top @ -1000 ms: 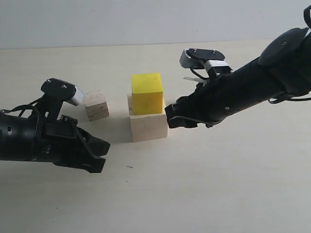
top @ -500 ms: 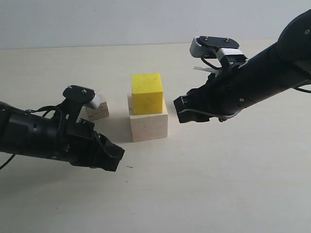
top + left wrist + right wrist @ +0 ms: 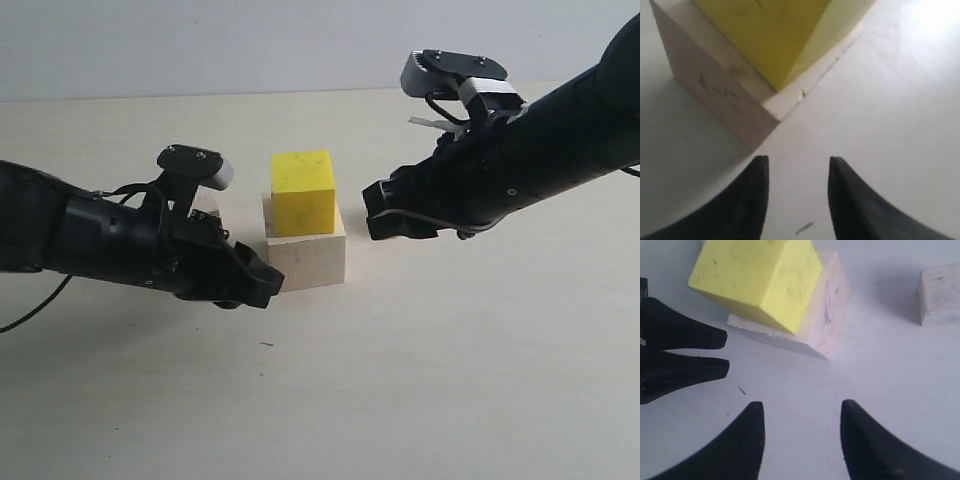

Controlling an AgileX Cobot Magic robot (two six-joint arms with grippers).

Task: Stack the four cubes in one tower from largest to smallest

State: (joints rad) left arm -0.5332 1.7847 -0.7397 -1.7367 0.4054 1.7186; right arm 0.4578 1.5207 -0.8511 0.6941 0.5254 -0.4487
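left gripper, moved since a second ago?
Yes. In the exterior view the left gripper has moved right, from well clear of the pale cube to just beside its left edge.

Nothing readable for you here. Dark scuffs on pale wood cube [image 3: 715, 95], just ahead of left gripper [image 3: 798, 161]: not legible as writing.

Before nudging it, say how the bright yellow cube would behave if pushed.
The bright yellow cube looks rigid and flat-faced: likely slides, not rolls. Resting on the pale wooden block with narrow margins, it could be pushed off.
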